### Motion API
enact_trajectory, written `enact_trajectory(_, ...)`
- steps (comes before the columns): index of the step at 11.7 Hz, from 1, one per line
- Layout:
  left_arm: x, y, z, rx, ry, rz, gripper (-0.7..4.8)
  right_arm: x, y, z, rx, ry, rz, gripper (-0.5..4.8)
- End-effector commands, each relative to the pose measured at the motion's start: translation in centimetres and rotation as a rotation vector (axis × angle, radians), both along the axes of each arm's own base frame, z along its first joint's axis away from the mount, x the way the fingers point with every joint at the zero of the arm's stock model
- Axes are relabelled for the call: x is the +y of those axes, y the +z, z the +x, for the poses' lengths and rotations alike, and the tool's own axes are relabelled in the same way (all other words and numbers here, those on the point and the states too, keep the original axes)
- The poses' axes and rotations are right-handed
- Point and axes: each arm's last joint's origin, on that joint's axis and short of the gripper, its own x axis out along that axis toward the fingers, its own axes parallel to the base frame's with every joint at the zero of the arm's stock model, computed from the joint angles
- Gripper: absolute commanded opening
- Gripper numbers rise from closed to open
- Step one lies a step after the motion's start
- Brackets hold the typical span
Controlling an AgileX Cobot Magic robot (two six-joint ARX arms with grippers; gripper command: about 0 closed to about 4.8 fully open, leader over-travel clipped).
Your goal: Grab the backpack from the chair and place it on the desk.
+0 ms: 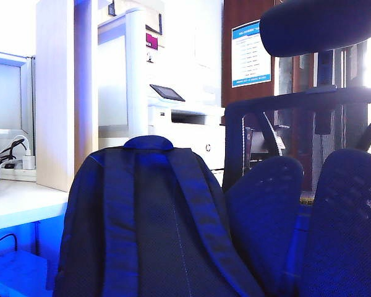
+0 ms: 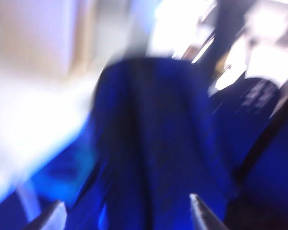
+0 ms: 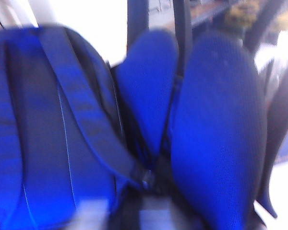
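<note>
The dark navy backpack [image 1: 154,223] stands upright on the chair [image 1: 352,216], straps facing the exterior camera, its grab handle [image 1: 148,142] on top. It leans beside the chair's two mesh back pads. The white desk [image 1: 18,204] lies to its left. Neither gripper shows in the exterior view. In the blurred left wrist view my left gripper [image 2: 127,213] is open, fingertips wide apart, and the backpack [image 2: 153,134] is beyond them, untouched. In the right wrist view my right gripper [image 3: 127,215] is a pale smear short of the backpack [image 3: 43,134] and the chair pads [image 3: 216,134].
A white printer [image 1: 185,124] stands behind the backpack. A pale wood panel [image 1: 55,93] rises at the desk's back, with cables and a power strip [image 1: 12,164] beside it. The chair's headrest [image 1: 315,25] and black frame stand at the upper right.
</note>
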Motion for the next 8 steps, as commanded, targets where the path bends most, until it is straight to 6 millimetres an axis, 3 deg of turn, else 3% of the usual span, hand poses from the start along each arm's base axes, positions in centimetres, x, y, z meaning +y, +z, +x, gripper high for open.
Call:
enact_trajectory(1, -0.3, 2.4, -0.5, -0.025, -0.107, -0.070, 4.31, 0.0, 2.5, -0.2, -0.117, -0.011, 0.084, 2.97)
enact_trajectory(2, -0.3, 2.9, -0.5, -0.019, -0.127, -0.075, 4.37, 0.0, 3.2, -0.4, -0.131, -0.014, 0.113, 2.99)
enact_trajectory(3, -0.4, 3.9, -0.3, -0.013, -0.138, -0.075, 4.79, 0.0, 4.4, -0.7, -0.153, -0.017, 0.161, 3.50)
enact_trajectory(4, -0.4, 4.9, -0.1, -0.011, -0.138, -0.074, 4.79, 0.0, 5.1, -0.9, -0.165, -0.018, 0.197, 3.74)
enact_trajectory(8, -0.7, 9.1, 3.0, 0.045, -0.148, -0.066, 4.79, 0.1, 7.7, -1.8, -0.219, -0.012, 0.293, 3.79)
